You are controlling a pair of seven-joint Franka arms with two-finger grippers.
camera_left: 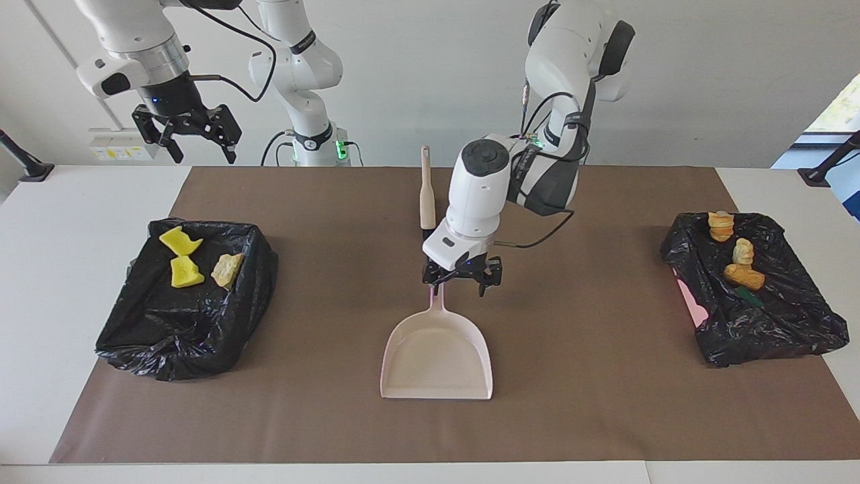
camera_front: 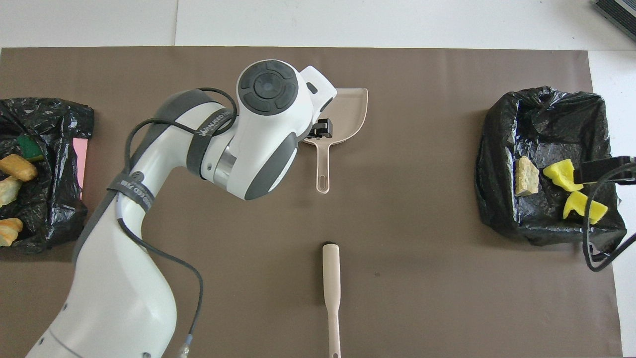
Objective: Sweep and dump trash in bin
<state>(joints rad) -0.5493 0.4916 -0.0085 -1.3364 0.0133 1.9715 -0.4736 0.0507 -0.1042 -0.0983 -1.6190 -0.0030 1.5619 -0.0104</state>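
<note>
Left tool (camera_left: 462,280) fingers apart above dustpan (camera_left: 437,356) handle, empty; right tool (camera_left: 187,134) spread, waiting high. Trash (camera_left: 181,259) already in both bins (camera_left: 181,323). Risk: snagging handle.

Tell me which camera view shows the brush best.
The overhead view: the brush lies fully exposed on the brown mat, nearer the robots than the dustpan. In the facing view nearly all of it shows too, down to its black bristles, close beside the left arm.
</note>
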